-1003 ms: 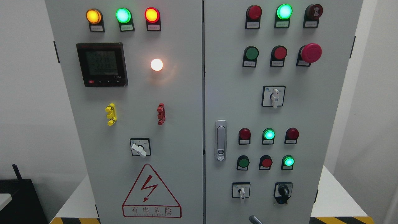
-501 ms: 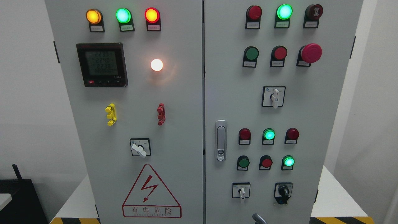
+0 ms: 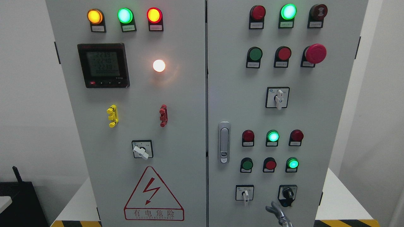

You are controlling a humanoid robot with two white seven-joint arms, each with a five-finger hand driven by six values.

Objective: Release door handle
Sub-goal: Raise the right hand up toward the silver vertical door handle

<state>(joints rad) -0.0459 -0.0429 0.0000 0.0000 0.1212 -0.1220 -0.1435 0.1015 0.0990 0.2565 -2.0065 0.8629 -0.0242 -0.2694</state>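
Door handle (image 3: pixel 224 142) flat and upright on right cabinet door (image 3: pixel 315 126), near its left edge. Well below and rightward, right hand (image 3: pixel 279 214) at bottom edge, fingers (image 3: pixel 272 208) loosely curved, holding nothing.

Cabinet doors: two. Door handle (image 3: pixel 224 142): one. Rotary selector switches: four. Digital meter (image 3: pixel 103 65): one. Warning triangle (image 3: pixel 153 194): one. Mushroom stop button (image 3: pixel 315 53): one.

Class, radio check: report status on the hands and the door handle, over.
One hand at bottom edge right of centre, side unclear. Door handle free, flush on right door, doors shut. Nothing blocking the handle.
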